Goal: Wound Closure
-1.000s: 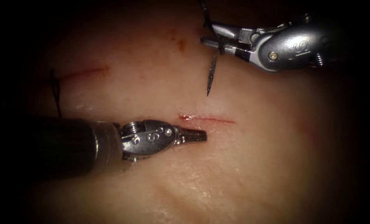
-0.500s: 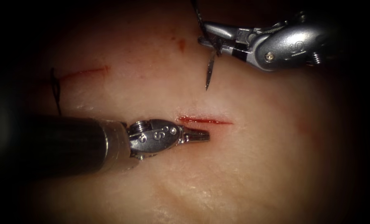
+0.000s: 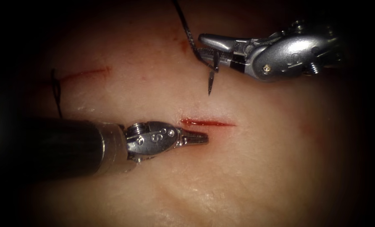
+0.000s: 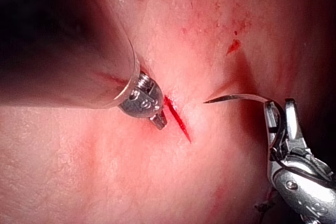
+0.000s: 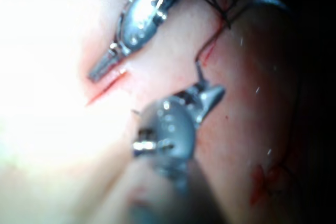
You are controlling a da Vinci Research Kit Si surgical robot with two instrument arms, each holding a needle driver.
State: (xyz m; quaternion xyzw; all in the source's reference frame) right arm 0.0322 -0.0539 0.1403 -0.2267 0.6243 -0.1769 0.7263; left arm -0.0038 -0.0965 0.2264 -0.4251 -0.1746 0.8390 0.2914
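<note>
At the far left of the endoscope view, a dark stitch of thread (image 3: 56, 92) crosses the left end of an upper red cut line (image 3: 86, 73) in the pale pink pork tissue (image 3: 246, 176). Next comes the left arm's silver needle driver (image 3: 204, 137) on its dark shaft; its jaws are pressed together and hold nothing, the tip resting on or just above the tissue. Just beyond and above that tip lies the short red cut (image 3: 207, 122), unstitched. The left wrist view shows the same tip (image 4: 160, 124) beside the cut (image 4: 177, 120). Further right, the right arm's silver needle driver (image 3: 207, 47) pinches the thin curved steel needle (image 3: 211, 80) near its rear end, with the point hanging below the jaws, clear of the tissue and above the cut. Dark braided thread (image 3: 186, 29) runs up and leftward from those jaws. The right wrist view is poor; its jaws (image 5: 207, 95) appear clamped on the needle.
</note>
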